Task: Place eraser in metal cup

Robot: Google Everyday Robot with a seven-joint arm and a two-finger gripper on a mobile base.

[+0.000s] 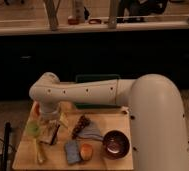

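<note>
The metal cup [116, 144] is a round, dark reddish-brown shiny vessel standing upright on the right part of the wooden table [23, 157]. My gripper [51, 131] hangs down from the white arm [83, 92] over the left part of the table, well left of the cup. It is just above or touching small items there, next to a pale green thing [33, 128]. I cannot tell which small item is the eraser. The cup's inside looks empty.
A dark brown item [80, 125] and a blue-grey piece [91, 132] lie between gripper and cup. A blue-grey block [72, 151] and an orange item [86, 151] sit near the front edge, a yellowish item [40, 153] at front left. A black post [7, 145] stands left of the table.
</note>
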